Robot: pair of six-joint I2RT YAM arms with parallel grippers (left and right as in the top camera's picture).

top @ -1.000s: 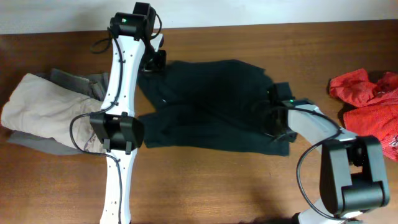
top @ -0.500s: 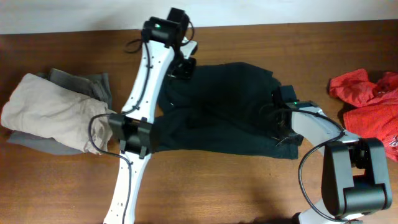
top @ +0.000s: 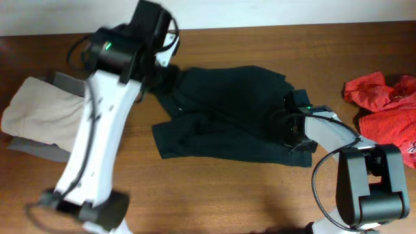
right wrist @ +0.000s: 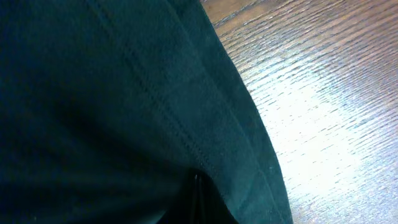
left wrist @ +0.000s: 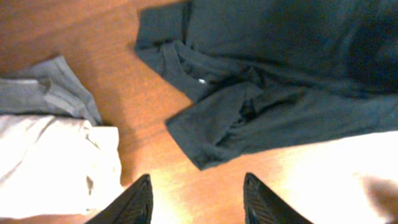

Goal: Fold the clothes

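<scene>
The clothes, a black T-shirt (top: 227, 114), lie rumpled and partly doubled over in the middle of the wooden table (top: 214, 195). My right gripper (top: 294, 133) is at the shirt's right edge, shut on the fabric. In the right wrist view dark cloth (right wrist: 124, 93) fills most of the frame and gathers into the pinch (right wrist: 198, 182). My left gripper (left wrist: 198, 186) hangs high above the table, open with nothing between its fingers. Below it lie the shirt's left end and a sleeve (left wrist: 211, 130).
A beige garment (top: 42, 114) lies on a grey one (top: 71, 83) at the table's left end. A bright red garment (top: 383, 104) lies at the right edge. The raised left arm (top: 97, 130) crosses the left part of the overhead view.
The left arm has lifted away from the shirt's top left corner, towards the camera. The shirt slid slightly right. The right gripper keeps its hold.
</scene>
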